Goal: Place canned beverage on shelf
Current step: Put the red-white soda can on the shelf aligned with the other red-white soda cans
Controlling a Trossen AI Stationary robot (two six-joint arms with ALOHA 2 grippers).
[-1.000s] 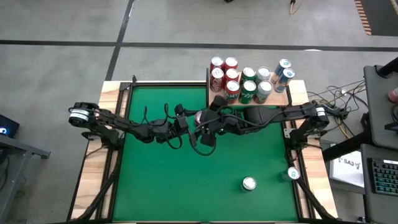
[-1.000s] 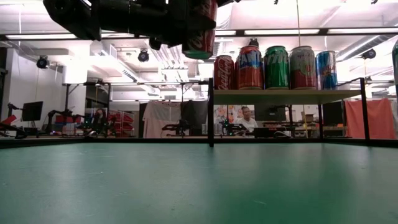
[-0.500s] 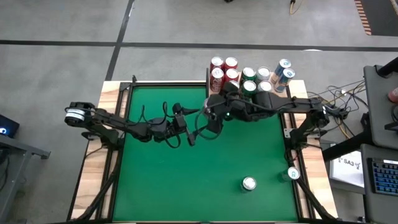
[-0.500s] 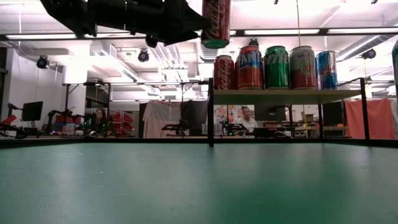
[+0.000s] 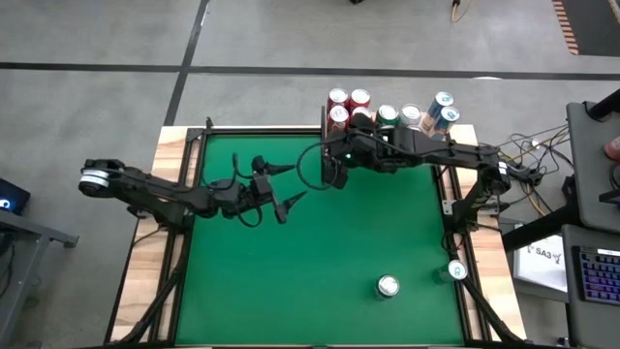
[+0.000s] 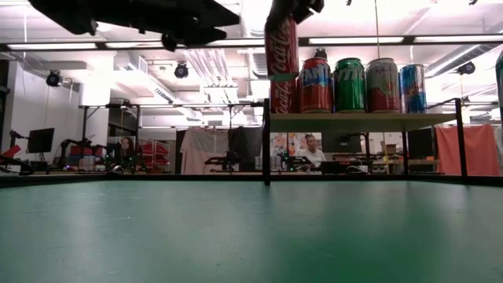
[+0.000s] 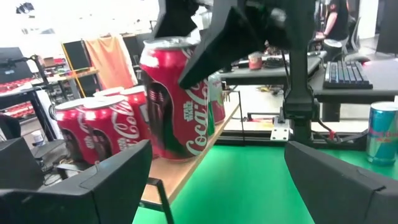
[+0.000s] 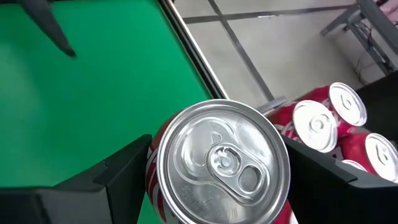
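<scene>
Right jaws around Coca-Cola can (image 6: 281, 47)

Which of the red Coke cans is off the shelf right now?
The Star Wars Coca-Cola can, held upright in the right pincer just off the shelf's edge; the other red cans stand on the board.

Overhead and table-level cameras both see the shelf (image 5: 387, 145); wrist cameras close
</scene>
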